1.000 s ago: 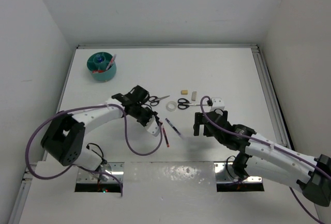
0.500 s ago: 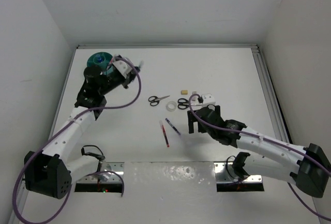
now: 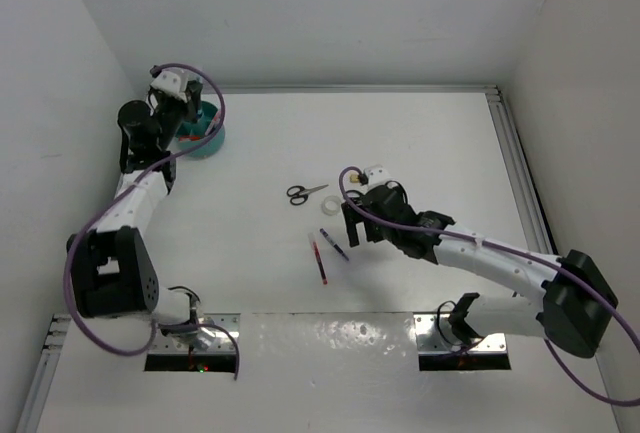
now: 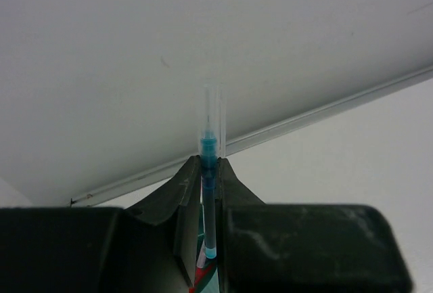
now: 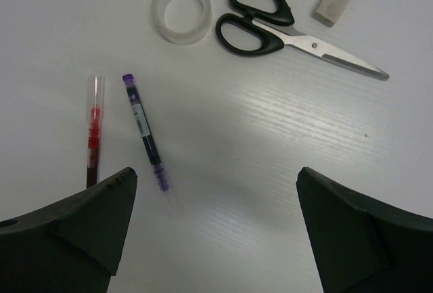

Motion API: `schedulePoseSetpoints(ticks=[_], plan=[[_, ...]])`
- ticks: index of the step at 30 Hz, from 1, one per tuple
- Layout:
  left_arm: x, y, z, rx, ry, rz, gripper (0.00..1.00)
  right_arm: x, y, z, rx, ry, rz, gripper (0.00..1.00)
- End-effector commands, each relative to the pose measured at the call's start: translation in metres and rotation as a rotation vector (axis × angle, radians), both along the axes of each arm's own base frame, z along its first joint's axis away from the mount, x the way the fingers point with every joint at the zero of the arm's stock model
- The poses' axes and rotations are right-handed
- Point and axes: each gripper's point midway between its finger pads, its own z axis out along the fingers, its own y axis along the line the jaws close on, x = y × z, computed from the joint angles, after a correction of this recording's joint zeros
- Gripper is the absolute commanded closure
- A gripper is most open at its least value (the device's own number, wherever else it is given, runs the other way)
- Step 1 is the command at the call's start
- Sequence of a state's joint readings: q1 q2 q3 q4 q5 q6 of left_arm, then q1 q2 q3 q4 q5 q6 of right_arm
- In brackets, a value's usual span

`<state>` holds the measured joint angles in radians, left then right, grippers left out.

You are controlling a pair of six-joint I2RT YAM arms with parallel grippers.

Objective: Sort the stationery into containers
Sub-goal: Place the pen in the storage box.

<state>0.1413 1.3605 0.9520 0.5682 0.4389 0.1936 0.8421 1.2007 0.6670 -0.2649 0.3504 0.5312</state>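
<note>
Tightly cornered (walls (image 3: 95, 43) close), left hand (image 4: 208, 171) grips clear pen (image 4: 211, 114) by organiser (image 3: 207, 143).

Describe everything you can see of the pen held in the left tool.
The pen is a thin clear plastic tube with a blue ink section at its middle and an empty-looking clear upper end. The left tool is shut on it, dark fingers pinching both sides. It stands upright across the fingertips, its lower end close to the teal organiser.

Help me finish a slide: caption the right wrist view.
Open right gripper hovers above a red pen, a blue pen, a tape roll and black-handled scissors on the white table.
</note>
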Motion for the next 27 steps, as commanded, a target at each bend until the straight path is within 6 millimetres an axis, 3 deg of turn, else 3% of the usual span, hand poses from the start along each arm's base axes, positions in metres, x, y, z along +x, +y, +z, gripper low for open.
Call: schedulePoseSetpoints(ticks=[1,3,6,8,10,22,27], plan=[[0.022,0.016,0.005,0.045,-0.078,-0.012,1.0,0.017,0.016,0.024,0.039,-0.039,0.049,0.01],[0.031,0.018,-0.003,0.114,-0.079,-0.029,1.0,0.025,0.016,0.025,0.028,-0.032,0.042,0.01],[0.048,0.022,-0.033,0.149,-0.035,-0.041,1.0,0.035,0.015,0.026,0.024,-0.021,0.027,0.01],[0.053,0.024,-0.037,0.158,-0.043,-0.041,1.0,0.041,0.016,0.027,0.03,-0.014,0.018,0.01],[0.062,0.024,-0.057,0.155,-0.008,-0.064,1.0,0.045,0.016,0.025,0.025,-0.003,0.009,0.01],[0.069,0.038,-0.122,0.137,0.088,-0.042,1.0,0.067,0.015,0.024,-0.018,0.042,0.003,0.01],[0.073,0.038,-0.134,0.136,0.105,-0.045,1.0,0.071,0.014,0.024,-0.017,0.048,0.0,0.01]])
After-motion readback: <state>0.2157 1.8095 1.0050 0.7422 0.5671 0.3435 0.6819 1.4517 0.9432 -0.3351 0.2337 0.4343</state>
